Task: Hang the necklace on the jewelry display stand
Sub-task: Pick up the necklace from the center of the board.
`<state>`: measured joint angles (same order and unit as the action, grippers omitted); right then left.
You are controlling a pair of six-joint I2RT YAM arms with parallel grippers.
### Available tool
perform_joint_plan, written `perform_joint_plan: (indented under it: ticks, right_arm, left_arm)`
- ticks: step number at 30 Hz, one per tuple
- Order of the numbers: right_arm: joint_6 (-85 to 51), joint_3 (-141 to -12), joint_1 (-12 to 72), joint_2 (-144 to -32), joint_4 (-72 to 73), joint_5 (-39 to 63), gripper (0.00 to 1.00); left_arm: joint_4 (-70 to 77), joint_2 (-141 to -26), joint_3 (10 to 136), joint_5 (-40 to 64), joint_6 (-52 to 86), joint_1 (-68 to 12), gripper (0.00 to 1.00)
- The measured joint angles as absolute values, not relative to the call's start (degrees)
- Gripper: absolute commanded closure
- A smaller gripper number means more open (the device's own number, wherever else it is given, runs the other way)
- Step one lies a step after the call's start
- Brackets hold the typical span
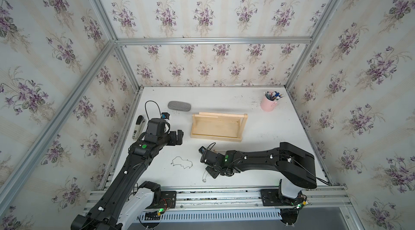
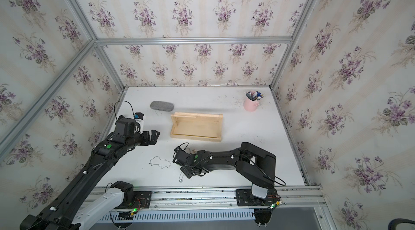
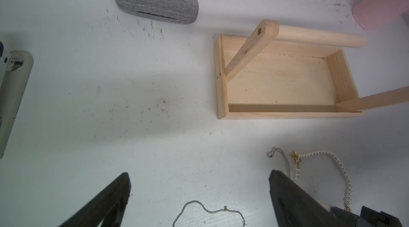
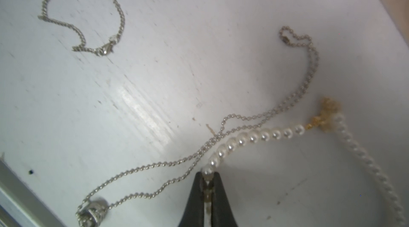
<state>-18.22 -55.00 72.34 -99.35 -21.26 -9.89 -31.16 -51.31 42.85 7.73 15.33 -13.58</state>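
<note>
A: Where is the necklace found, and how are the hands set?

B: The pearl necklace [image 4: 243,137] is seen lying on the tabletop [image 1: 269,139], on the arm-base side of the jewelry display stand [image 1: 217,128] and apart from it. A stretch of the strand is pinched between the closed jaws of the right hand [image 4: 208,178]. The left hand [image 1: 177,137] is held wide open and empty, near the stand's short end on the left arm's side. Nothing is touched by it.

A: How is the strand expected to handle?

B: It is judged light and wholly limp, so sagging and swinging are to be expected once it is lifted. The round beads look slippery, so a pinch across the string between two pearls is probably safer than one on a bead's crown. The gold clasp [image 4: 327,108] looks delicate and is better left alone. A ball chain [image 4: 284,37] is crossed close beside the pearls near the grip and could be dragged along. For draping over the top rail [image 3: 318,37], the loop would likely have to be spread.

A: What cannot be made out?

B: In both top views the grip and most of the pearls are hidden under the right arm. The far run of pearls is blurred and cut off in the right wrist view. Whether the ball chain is caught in the jaws cannot be told. A thin curb chain [image 4: 104,51] is only partly shown there.
</note>
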Motion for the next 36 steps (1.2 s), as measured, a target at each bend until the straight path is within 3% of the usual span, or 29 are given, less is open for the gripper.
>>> perform_joint_plan:
  ticks: [11, 17, 26, 29, 34, 36]
  right_arm:
    - [-15.0, -56.9, 70.5, -85.6, -30.0, -14.1, 1.0]
    - [-13.0, -59.0, 66.7, -79.8, -33.0, -13.1, 1.0]
    - [-7.7, -70.7, 62.3, -74.0, -41.6, -11.0, 1.0]
    - [-5.6, -74.2, 61.9, -74.1, -44.6, -9.8, 1.0]
    - [-2.5, -78.9, 61.7, -75.4, -48.0, -8.7, 1.0]
    - [-1.2, -80.2, 61.6, -75.8, -48.7, -8.1, 1.0]
  left_arm:
    - [-28.8, -48.9, 44.1, 13.3, 13.5, -13.6, 0.0]
    - [-21.5, -46.0, 40.4, 23.0, 11.2, -14.9, 0.0]
    - [-17.2, -45.3, 43.5, 31.9, -1.8, -33.3, 0.0]
    - [-18.3, -47.5, 45.8, 33.3, -7.7, -36.9, 0.1]
    - [-22.7, -57.8, 52.7, 32.7, -15.4, -42.7, 0.38]
    - [-23.9, -60.9, 54.3, 32.1, -17.5, -43.9, 0.44]
